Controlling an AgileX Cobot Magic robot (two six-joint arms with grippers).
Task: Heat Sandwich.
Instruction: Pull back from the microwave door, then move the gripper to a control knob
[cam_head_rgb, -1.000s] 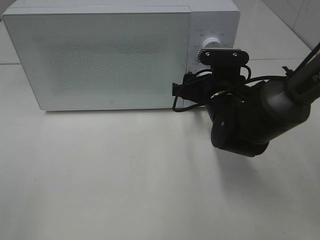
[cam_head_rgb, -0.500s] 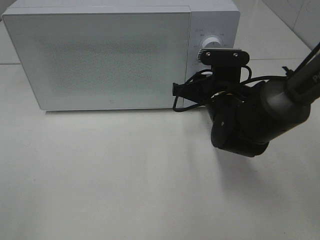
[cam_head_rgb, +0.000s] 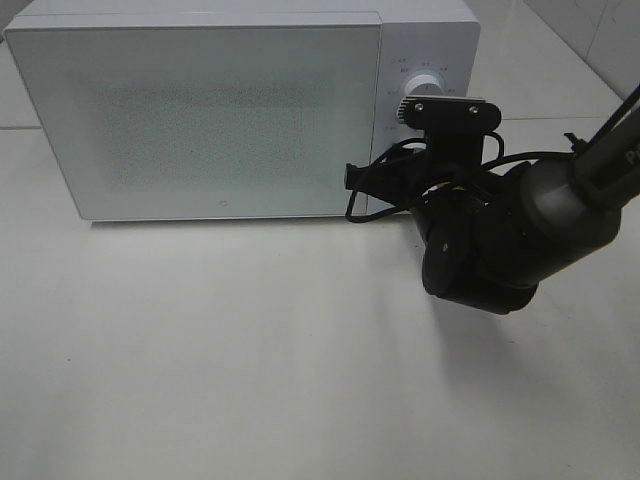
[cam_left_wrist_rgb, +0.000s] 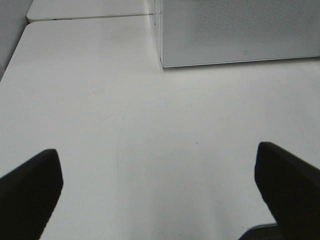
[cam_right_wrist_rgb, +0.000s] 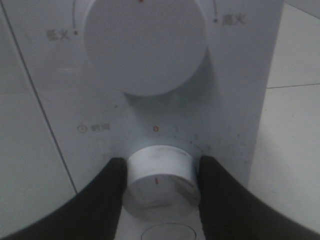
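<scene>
The sandwich is out of view. The white microwave (cam_head_rgb: 200, 110) stands with its door closed. In the right wrist view my right gripper (cam_right_wrist_rgb: 160, 182) is shut on the lower timer knob (cam_right_wrist_rgb: 159, 180) of the control panel, with one black finger (cam_right_wrist_rgb: 107, 195) pressed against each side. The larger upper knob (cam_right_wrist_rgb: 145, 42) sits just above it. From the high camera, my right wrist (cam_head_rgb: 452, 130) covers that lower knob. My left gripper (cam_left_wrist_rgb: 160, 195) hangs open over bare table, away from the microwave's near corner (cam_left_wrist_rgb: 161, 62).
The microwave's glass door (cam_head_rgb: 210, 115) fills the back left of the white table (cam_head_rgb: 220, 350). A second tabletop edge (cam_left_wrist_rgb: 90, 16) runs behind it. My right arm's bulky dark body (cam_head_rgb: 485, 250) and its cables hang in front of the control panel.
My right wrist has stayed in place at the control panel, and the upper knob shows as before. The microwave has not moved.
</scene>
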